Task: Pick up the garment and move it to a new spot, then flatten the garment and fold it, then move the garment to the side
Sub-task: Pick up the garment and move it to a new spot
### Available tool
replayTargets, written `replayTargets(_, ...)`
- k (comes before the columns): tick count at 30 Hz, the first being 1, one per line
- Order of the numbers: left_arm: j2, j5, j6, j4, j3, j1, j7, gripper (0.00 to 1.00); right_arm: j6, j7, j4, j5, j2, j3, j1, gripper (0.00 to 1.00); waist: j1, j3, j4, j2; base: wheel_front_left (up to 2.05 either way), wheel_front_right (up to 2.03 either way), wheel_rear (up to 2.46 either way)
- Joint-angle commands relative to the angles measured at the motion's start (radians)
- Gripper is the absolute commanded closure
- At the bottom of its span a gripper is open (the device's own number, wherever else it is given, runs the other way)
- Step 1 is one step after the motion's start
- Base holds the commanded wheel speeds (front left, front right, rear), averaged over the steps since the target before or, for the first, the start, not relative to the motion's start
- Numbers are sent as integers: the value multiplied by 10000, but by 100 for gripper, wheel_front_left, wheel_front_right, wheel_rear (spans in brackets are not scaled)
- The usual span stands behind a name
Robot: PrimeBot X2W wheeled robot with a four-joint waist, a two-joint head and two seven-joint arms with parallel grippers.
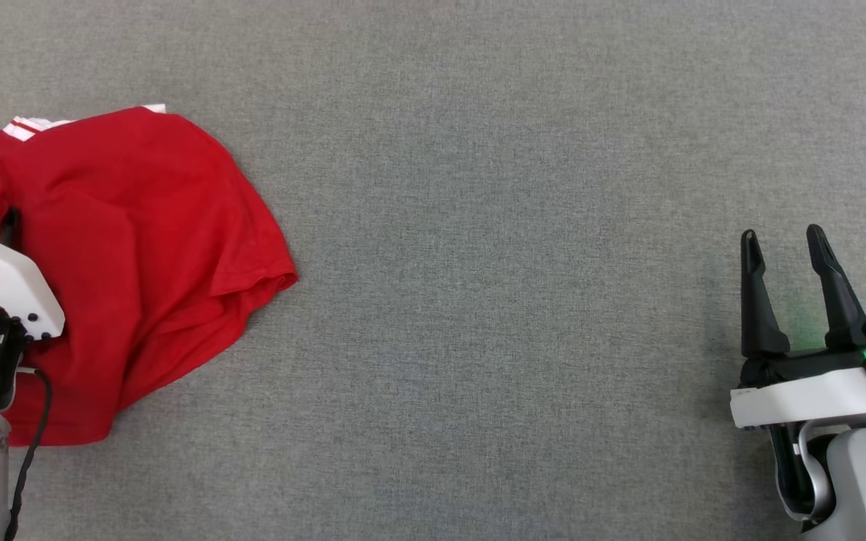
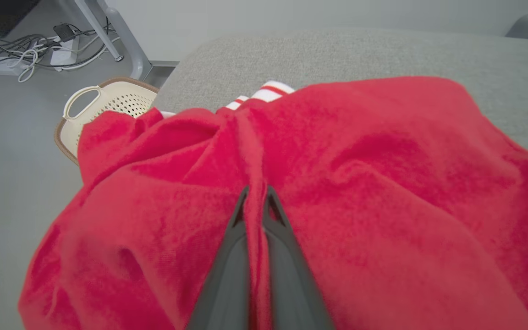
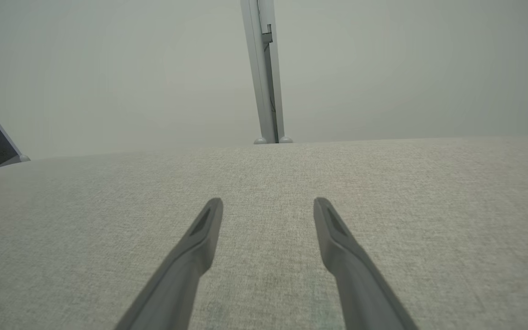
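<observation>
- Since my left gripper (image 2: 255,189) is pinched shut on a fold of the garment (image 1: 140,248), I should lift slowly.
- Meanwhile my right gripper (image 1: 782,233) gapes empty; the left's bite looks shallow, perhaps.

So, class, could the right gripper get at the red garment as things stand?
Likely yes, though far: only bare grey surface lies between the open right gripper and the garment.

The garment (image 1: 140,248) lies at the head view's left on the padded surface (image 1: 478,225); a basket (image 2: 108,103), seemingly floor-level, sits behind it.
</observation>
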Motion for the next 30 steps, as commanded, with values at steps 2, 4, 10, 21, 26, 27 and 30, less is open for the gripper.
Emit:
replayTargets(2, 49, -53, 45, -35, 94, -120, -489, 100, 0, -15, 77, -76, 43, 53, -75, 0, 0, -205, 57, 0, 0, 0, 0)
replayTargets(4, 34, -123, 36, -168, 173, -161, -922, 100, 0, -15, 134, -69, 95, 82, -80, 0, 0, -407, 83, 0, 0, 0, 0)
replayTargets(10, 72, -267, 9, -816, 360, -183, -1977, 100, 0, -15, 267, -19, 253, 75, 69, 0, 0, -1110, 154, 0, 0, 0, 0)
replayTargets(21, -619, -1326, -193, -4090, 493, 246, -2391, 100, 0, -15, 560, 99, 733, 30, 458, 0, 0, -2490, 54, 0, 0, 0, 0)
replayTargets(26, -881, -1642, -182, -5556, 312, 401, -1902, 100, 0, -15, 624, 141, 856, 55, 504, 0, 0, -2860, -243, 0, 0, 0, 0)
replayTargets(27, -956, -1658, -183, -5823, 209, 413, -1797, 100, 0, -15, 624, 156, 875, 41, 531, 0, 0, -2912, -312, 0, 0, 0, 0)
replayTargets(30, -1179, -1717, -151, -6509, -112, 395, -1457, 100, 0, -15, 596, 162, 909, -21, 591, 0, 0, -2998, -531, 0, 0, 0, 0)
